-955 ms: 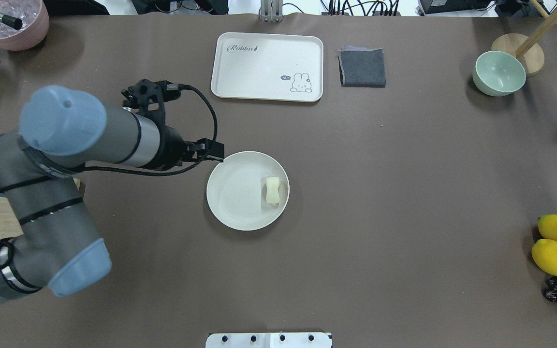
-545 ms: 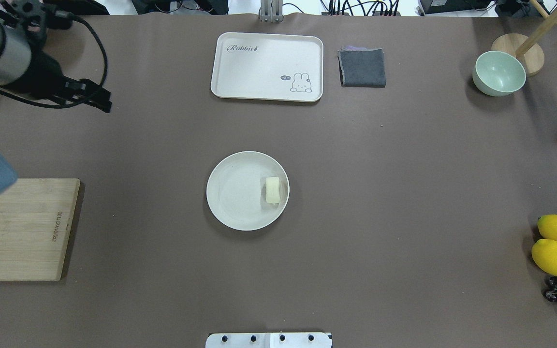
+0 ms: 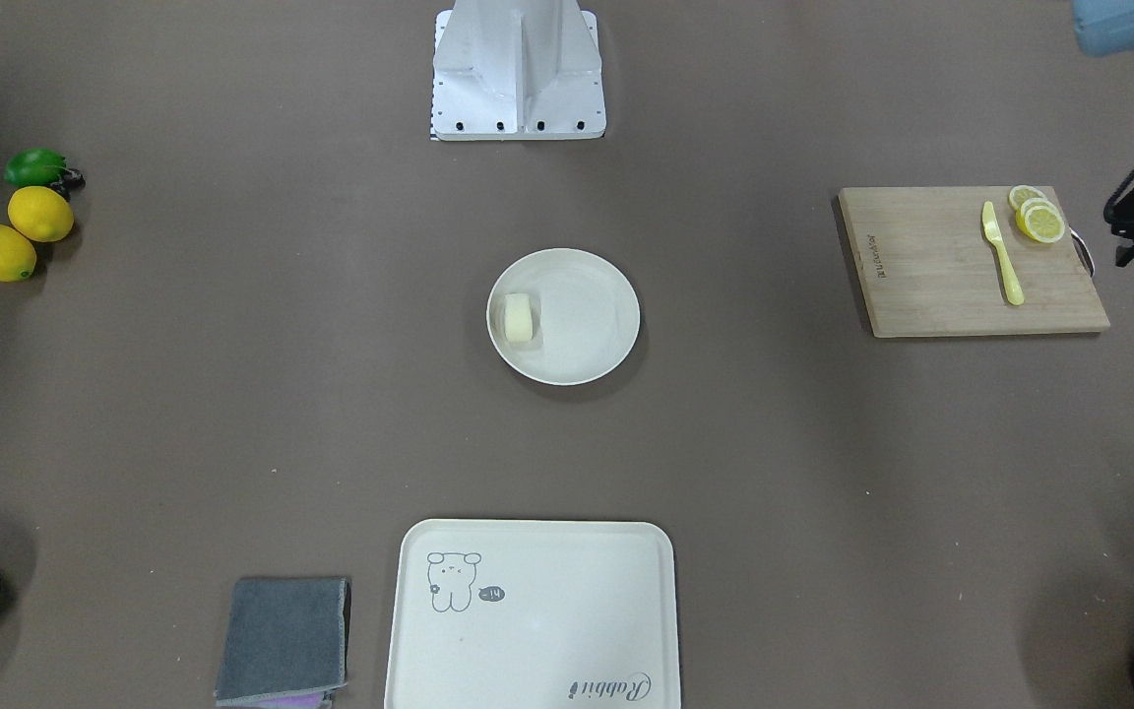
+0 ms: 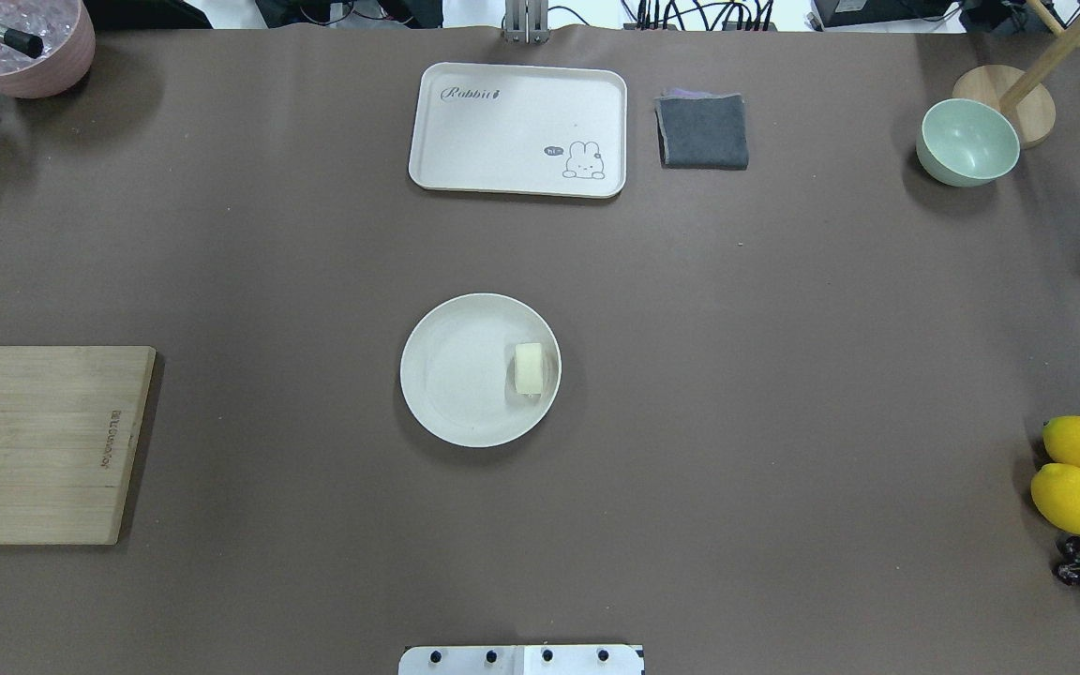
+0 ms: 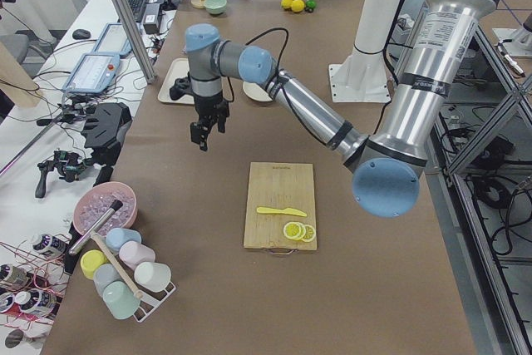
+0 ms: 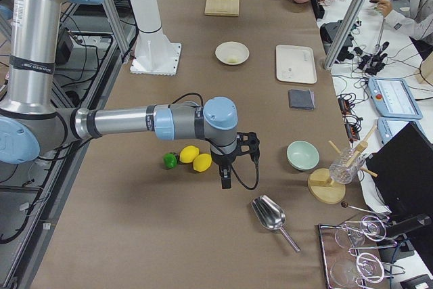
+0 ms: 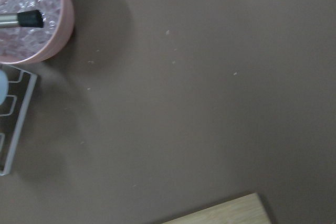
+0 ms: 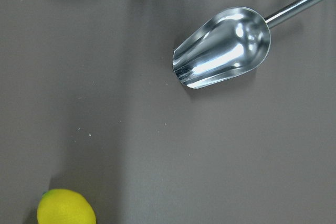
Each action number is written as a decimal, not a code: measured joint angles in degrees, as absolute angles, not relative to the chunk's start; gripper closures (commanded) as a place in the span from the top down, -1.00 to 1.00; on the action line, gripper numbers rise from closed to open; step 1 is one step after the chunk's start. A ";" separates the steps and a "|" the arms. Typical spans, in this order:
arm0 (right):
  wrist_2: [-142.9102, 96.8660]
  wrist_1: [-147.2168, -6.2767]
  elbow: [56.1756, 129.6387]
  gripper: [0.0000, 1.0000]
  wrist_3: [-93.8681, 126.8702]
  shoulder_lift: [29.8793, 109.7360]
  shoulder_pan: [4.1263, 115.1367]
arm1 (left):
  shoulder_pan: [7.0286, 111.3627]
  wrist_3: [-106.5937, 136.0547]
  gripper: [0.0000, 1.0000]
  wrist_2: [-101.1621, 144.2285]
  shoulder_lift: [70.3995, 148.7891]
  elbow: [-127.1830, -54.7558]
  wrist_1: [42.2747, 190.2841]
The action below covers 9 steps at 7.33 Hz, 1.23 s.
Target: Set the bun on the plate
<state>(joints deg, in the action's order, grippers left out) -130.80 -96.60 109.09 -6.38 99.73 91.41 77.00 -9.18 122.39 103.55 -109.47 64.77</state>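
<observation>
The bun (image 4: 529, 367), a small pale cream lump, lies on the right inner part of the round cream plate (image 4: 437, 375) at mid-table. The front view shows the same bun (image 3: 518, 317) on the plate (image 3: 592, 325). No gripper is near either. My left gripper (image 5: 204, 132) hangs fingers-down above the table far to the left, between the cutting board and the pink bowl; it is open. My right gripper (image 6: 225, 177) hovers far right by the lemons, and its state cannot be read.
A rabbit tray (image 4: 519, 129), grey cloth (image 4: 702, 131) and green bowl (image 4: 968, 141) sit at the far side. Two lemons (image 4: 1074, 478) and a lime are at the right edge, near a metal scoop (image 8: 223, 48). A cutting board (image 4: 43, 445) with knife lies left, a pink ice bowl (image 4: 20, 42) far left.
My left arm has pulled back from beside the plate, moved left and left the overhead view. The bun and plate have stayed where they were.
</observation>
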 measured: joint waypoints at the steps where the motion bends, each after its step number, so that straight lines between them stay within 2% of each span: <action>1: -130.83 -101.49 109.76 1.00 -9.31 98.84 92.40 | 79.17 -11.51 0.95 122.52 100.22 -108.29 64.88; 5: -131.26 -104.51 107.63 1.00 -11.22 102.64 93.15 | 86.43 -11.97 0.95 129.63 94.09 -102.85 66.78; 9: -131.68 -104.60 107.10 1.00 -10.99 102.91 93.16 | 87.88 -3.93 0.95 132.79 84.57 -102.54 81.19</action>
<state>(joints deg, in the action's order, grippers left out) -131.68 -104.60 107.10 -10.99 102.91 93.16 87.88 -3.93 132.79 84.57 -102.54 81.19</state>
